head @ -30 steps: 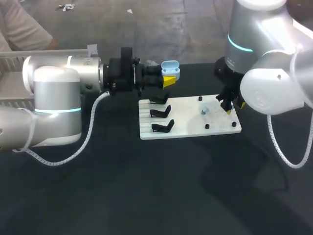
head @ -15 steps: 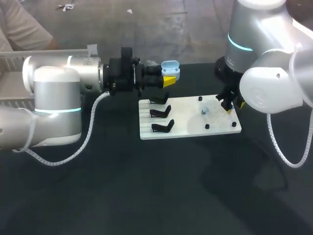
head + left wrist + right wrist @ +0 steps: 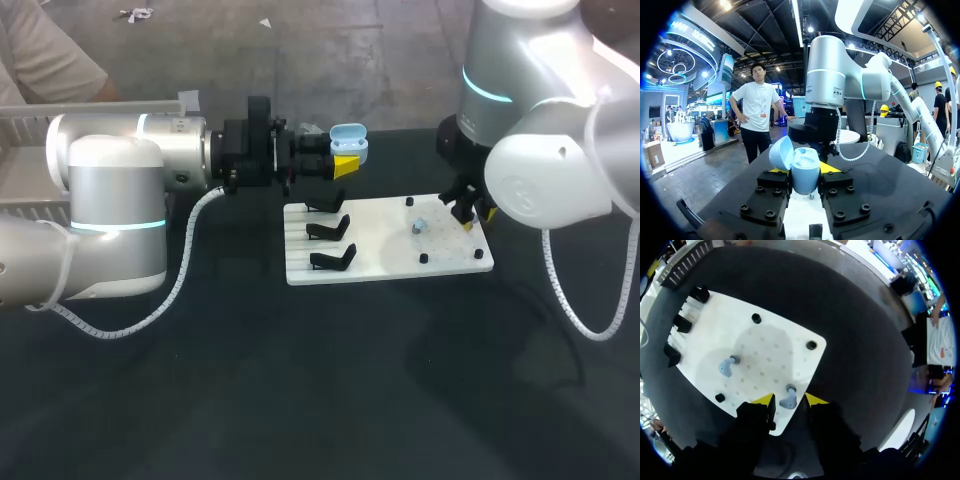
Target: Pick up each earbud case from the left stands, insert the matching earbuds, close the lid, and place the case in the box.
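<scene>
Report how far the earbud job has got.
Done: the blue case is off the stands and open. In hand: the left gripper holds it; the right gripper straddles one earbud. Left: load that and the other earbud, both on the board, close, box it.

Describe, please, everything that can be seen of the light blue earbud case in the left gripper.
The earbud case is small, rounded and light blue, and it looks like smooth plastic. Its lid is swung open on its hinge and leans to one side, so the opening is uncovered; whether anything lies inside is hard to tell. The left gripper clamps its body from two sides and holds it in the air just beyond the far edge of the white board. Nothing else touches it.
</scene>
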Available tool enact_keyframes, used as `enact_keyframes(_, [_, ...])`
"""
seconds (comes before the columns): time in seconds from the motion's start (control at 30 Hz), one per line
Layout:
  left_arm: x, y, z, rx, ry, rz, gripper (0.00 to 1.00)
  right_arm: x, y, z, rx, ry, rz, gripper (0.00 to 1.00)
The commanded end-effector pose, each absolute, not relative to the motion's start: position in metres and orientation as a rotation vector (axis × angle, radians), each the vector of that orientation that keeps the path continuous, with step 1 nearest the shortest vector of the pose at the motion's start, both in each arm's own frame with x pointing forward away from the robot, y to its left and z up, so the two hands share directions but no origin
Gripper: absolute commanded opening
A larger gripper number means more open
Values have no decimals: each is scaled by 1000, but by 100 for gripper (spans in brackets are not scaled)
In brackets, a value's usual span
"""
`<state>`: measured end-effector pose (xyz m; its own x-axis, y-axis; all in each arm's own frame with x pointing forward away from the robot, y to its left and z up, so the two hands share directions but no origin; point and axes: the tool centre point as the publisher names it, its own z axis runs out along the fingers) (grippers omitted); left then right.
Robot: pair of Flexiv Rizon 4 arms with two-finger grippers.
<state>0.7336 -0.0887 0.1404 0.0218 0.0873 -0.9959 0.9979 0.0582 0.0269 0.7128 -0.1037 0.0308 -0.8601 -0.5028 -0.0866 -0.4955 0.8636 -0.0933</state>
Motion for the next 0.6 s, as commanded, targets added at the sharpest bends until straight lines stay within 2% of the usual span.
enact_keyframes(0.03, [732,-88,140,1235,1277,-1101,0,716,-103,30,-790,2936,-101,31])
enact_keyframes(0.23, [732,-88,140,1235,1277,-1101,0,716,-103,30,-784,2939,-106,31])
enact_keyframes(0.3, [732,-88,140,1235,1277,-1101,0,716,-103,30,-784,2940,-108,28])
enact_keyframes(0.43, [732,-88,140,1235,1277,-1101,0,716,-103,30,-787,2942,-110,32])
enact_keyframes(0.6, [732,-88,140,1235,1277,-1101,0,715,-102,29,-784,2944,-111,31])
